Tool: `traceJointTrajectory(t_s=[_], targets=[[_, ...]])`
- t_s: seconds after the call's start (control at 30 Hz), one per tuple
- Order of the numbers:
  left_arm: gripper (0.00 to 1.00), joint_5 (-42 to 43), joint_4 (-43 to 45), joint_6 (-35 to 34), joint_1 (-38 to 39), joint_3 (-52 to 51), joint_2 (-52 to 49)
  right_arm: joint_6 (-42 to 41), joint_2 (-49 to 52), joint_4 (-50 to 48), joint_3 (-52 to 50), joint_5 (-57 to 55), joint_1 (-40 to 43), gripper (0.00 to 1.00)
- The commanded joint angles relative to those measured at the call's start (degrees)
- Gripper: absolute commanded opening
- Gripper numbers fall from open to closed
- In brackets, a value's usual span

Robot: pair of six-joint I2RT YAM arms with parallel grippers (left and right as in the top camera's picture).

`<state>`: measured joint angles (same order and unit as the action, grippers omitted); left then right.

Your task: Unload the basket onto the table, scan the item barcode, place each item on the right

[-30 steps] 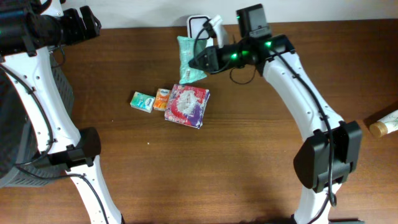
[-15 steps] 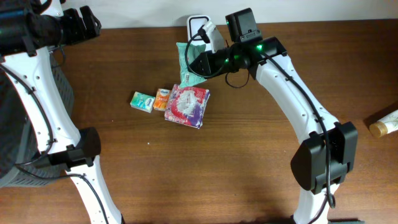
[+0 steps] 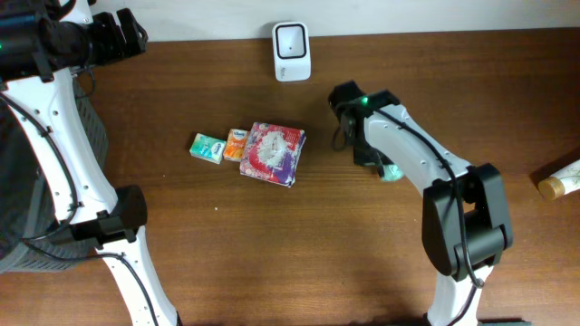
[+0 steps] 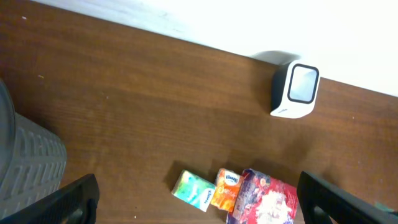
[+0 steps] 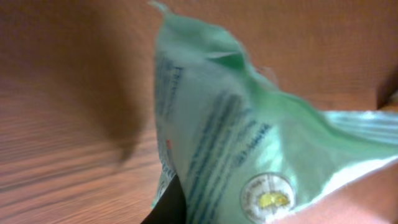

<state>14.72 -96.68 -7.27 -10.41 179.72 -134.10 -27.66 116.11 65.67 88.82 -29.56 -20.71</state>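
On the right half of the table (image 3: 272, 263), well apart from the scanner (image 3: 291, 40), the right gripper (image 3: 381, 165) hangs low with the green packet (image 3: 391, 173) at its fingertips; the fingers are still clamped on it. The left gripper (image 4: 196, 196) is wide apart and empty. The step seems to be laying the packet aside, so the next move calls for a clean release and a straight lift.

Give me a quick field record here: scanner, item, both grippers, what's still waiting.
scanner: white, standing back centre, nothing before it
green packet: at right gripper, away from scanner
right grip: still clamped on packet
left gripper: open, empty, far left
waiting: green box, orange pack, floral packet
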Motion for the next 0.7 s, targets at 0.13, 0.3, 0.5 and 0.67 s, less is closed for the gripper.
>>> traceJointTrajectory(t_s=[0.13,0.3,0.5,0.67], targets=[[0.99,0.0,0.0,0.7,0.1,-0.1,-0.1,-2.6,0.8,-3.9,-2.1,6.4,-0.3,0.18],[0.99,0.0,0.0,0.7,0.2,-0.1,-0.1,0.7,0.6,-1.7,1.3,7.1,4.2,0.34],[0.99,0.0,0.0,0.7,0.1,-0.1,-0.1,8.9,0.3,-0.7,3.4,19.1,12.1,0.57],[0.99,0.0,0.0,0.7,0.1,-0.1,-0.1,23.5,-0.4,6.7,13.1,46.3,30.1,0.75]])
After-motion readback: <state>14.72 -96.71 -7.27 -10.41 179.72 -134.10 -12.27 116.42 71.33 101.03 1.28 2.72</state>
